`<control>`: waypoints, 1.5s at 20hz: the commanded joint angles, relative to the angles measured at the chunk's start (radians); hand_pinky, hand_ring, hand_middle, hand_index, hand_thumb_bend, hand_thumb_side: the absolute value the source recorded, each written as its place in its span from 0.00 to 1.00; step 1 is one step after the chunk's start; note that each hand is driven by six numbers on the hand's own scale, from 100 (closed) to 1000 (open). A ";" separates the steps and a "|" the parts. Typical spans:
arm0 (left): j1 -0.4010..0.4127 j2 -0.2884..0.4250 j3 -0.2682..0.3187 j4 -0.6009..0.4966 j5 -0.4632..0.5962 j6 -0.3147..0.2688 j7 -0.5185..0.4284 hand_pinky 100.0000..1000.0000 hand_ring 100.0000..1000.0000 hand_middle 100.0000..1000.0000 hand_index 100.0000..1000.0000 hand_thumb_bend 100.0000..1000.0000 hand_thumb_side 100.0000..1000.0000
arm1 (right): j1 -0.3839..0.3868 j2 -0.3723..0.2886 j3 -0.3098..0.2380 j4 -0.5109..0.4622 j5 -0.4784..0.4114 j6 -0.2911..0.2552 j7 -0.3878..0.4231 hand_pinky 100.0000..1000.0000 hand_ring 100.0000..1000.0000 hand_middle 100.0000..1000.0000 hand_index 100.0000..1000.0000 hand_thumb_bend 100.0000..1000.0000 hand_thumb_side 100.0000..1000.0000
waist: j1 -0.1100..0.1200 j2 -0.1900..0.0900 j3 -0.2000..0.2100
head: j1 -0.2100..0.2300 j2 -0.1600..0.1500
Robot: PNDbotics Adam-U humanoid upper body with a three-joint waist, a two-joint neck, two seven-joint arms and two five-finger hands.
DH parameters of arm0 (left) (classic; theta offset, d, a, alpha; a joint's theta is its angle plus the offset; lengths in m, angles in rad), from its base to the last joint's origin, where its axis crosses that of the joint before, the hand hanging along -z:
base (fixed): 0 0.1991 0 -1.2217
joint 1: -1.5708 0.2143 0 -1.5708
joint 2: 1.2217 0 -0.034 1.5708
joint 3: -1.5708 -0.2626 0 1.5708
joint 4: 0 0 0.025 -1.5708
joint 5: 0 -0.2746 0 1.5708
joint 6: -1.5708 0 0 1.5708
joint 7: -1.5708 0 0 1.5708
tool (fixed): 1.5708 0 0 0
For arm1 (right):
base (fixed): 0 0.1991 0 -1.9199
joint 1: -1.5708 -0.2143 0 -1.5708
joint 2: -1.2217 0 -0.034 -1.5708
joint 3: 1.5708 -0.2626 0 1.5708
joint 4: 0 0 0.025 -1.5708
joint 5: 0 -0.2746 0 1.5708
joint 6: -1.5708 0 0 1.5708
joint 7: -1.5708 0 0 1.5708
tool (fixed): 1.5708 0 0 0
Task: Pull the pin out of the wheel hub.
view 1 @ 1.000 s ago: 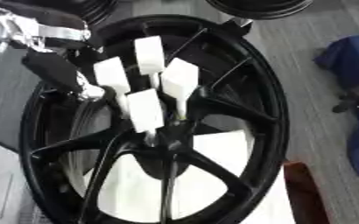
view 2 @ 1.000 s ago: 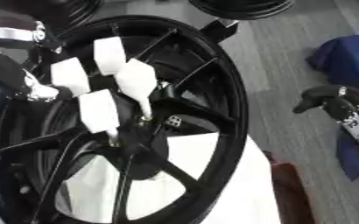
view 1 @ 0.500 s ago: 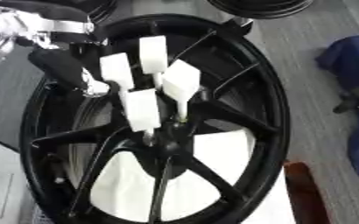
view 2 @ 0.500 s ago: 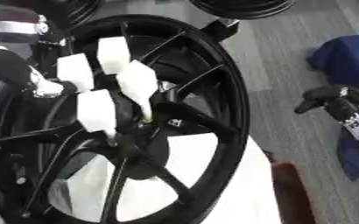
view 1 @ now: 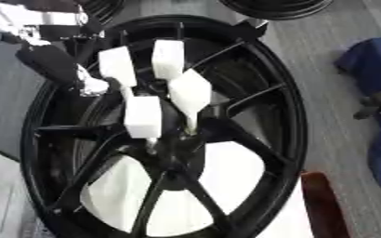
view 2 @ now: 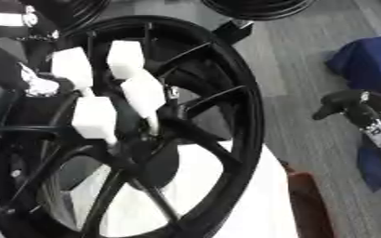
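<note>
A large black spoked wheel (view 1: 295,139) lies flat on a white surface, its hub (view 1: 174,153) near the middle. Several pins with white block heads stand around the hub. My left hand (view 1: 51,62) reaches in from the upper left, its pale-tipped fingers curled at the stem of the upper-left pin (view 1: 116,65). That pin stands tilted and slightly higher than the lowest pin (view 1: 143,116). My right hand (view 2: 344,100) hangs off the wheel at the far right, fingers relaxed and holding nothing.
Grey floor runs along the right, with a blue cloth (view 2: 369,60) beside my right hand. A red-brown object (view 1: 324,204) sits by the wheel's lower right rim. Other black wheels (view 1: 275,4) lie at the top edge.
My left hand has crept up and left, and the upper-left pin has risen a little against the other pins. The wheel has turned slightly. The right hand stays put.
</note>
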 commanded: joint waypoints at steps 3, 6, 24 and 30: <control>0.003 0.059 0.103 -0.060 0.043 -0.003 0.056 0.56 0.46 0.18 0.32 0.14 0.09 | -0.004 -0.017 -0.007 -0.017 -0.006 0.003 -0.001 0.95 0.65 0.57 0.74 0.00 0.70 | -0.005 -0.025 0.003 | -0.006 -0.006; 0.003 0.066 0.174 -0.079 0.073 -0.015 0.101 0.54 0.45 0.17 0.31 0.10 0.09 | -0.003 -0.016 -0.008 -0.016 -0.006 0.004 -0.002 0.95 0.65 0.57 0.74 0.00 0.70 | -0.006 -0.025 0.006 | -0.009 -0.006; 0.255 0.167 0.569 0.237 0.144 0.013 0.435 0.51 0.45 0.17 0.35 0.00 0.08 | 0.003 -0.005 -0.048 -0.025 -0.012 0.004 -0.042 0.95 0.65 0.58 0.74 0.00 0.68 | -0.022 -0.022 0.055 | -0.070 0.001; 0.402 0.124 0.690 0.318 0.164 0.012 0.517 0.63 0.59 0.44 0.72 0.00 0.35 | -0.007 -0.001 -0.050 -0.025 -0.022 -0.001 -0.050 0.94 0.65 0.58 0.74 0.00 0.67 | -0.028 -0.020 0.039 | -0.044 -0.001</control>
